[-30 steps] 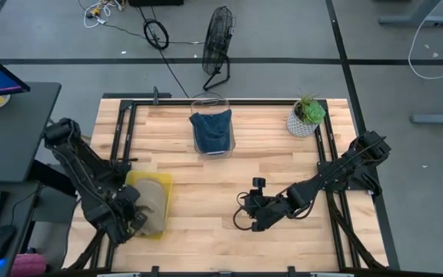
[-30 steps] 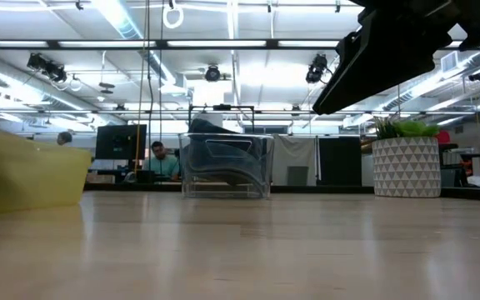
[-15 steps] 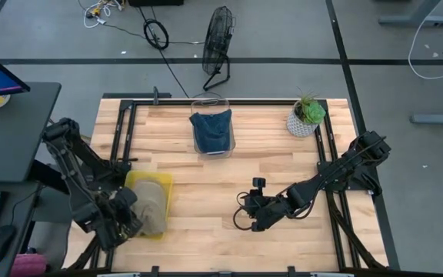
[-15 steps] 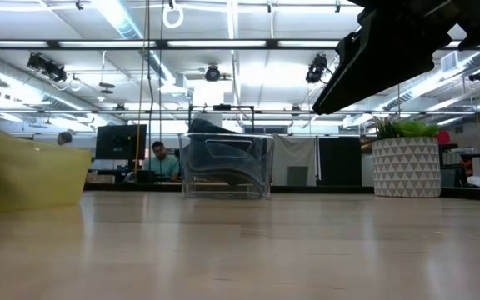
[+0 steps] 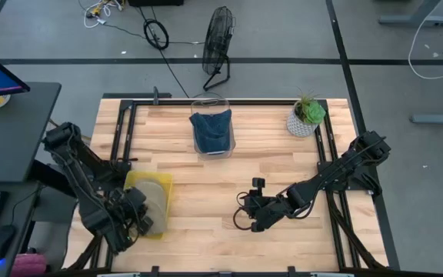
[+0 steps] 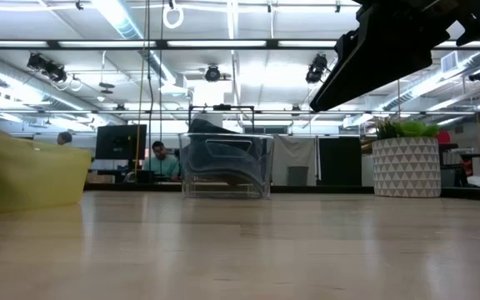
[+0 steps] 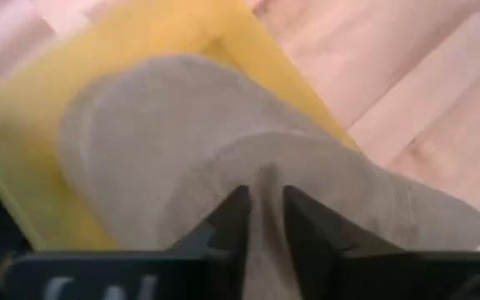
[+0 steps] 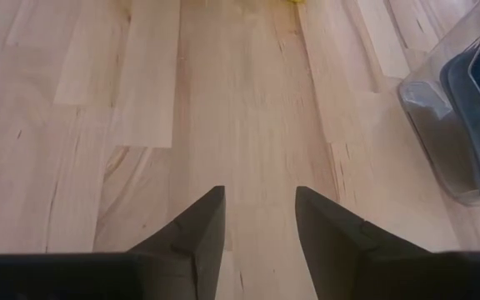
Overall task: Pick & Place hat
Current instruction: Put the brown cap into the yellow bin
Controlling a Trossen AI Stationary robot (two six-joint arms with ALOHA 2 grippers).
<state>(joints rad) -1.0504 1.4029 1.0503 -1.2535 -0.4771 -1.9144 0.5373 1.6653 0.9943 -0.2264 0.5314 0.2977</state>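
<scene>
At lower left of the high view, the left hand (image 5: 133, 219) sits over the yellow tray (image 5: 158, 185), which lies on the wooden counter (image 5: 206, 192) near its left edge. Beige hat (image 5: 154, 201) lies in that tray. Left wrist view: the two dark fingers (image 7: 232, 218) stand close together, pinching a fold of the beige hat (image 7: 182, 158) between them; yellow tray (image 7: 23, 167) rim visible around it.

Right hand (image 5: 254, 215) hangs low over bare counter at centre right, fingers spread apart, holding nothing; right wrist view shows only wood planks (image 8: 223, 108) between its fingers (image 8: 194, 229).

Other things: clear bin (image 5: 211, 127) at upper centre holds a blue hat (image 5: 211, 129); potted plant (image 5: 307, 115) in a white pot at upper right. Both well apart from the tray.

Low view: yellow tray (image 6: 23, 175) at far left edge, clear bin (image 6: 226, 165) in centre, potted plant (image 6: 407, 160) at right, a dark arm section (image 6: 390, 46) overhead at upper right. A person (image 6: 163, 160) sits at a monitor in the room beyond. The beige hat cannot be made out in this view.
</scene>
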